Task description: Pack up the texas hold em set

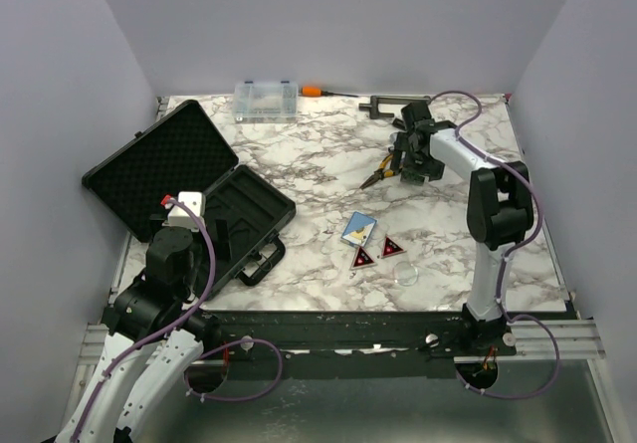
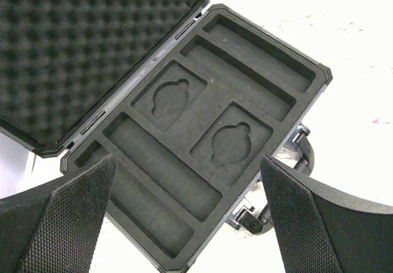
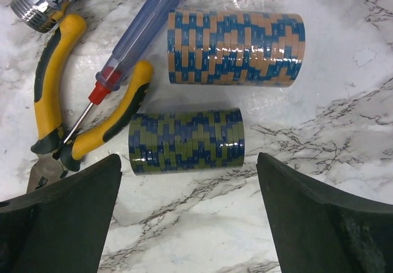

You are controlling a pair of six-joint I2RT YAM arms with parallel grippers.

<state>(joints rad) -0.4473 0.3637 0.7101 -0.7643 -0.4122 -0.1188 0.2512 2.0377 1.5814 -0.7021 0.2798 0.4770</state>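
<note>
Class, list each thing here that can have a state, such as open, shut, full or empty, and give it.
briefcase, open, lid laid back.
moulded tray, visible slots all empty.
left gripper, fingers open above the moulded tray, holding nothing.
right gripper, fingers open over the green-blue chip stack, holding nothing.
green-blue chip stack, lying on its side, unpacked.
orange-blue chip stack, lying on its side, unpacked.
card deck, outside the briefcase.
</note>
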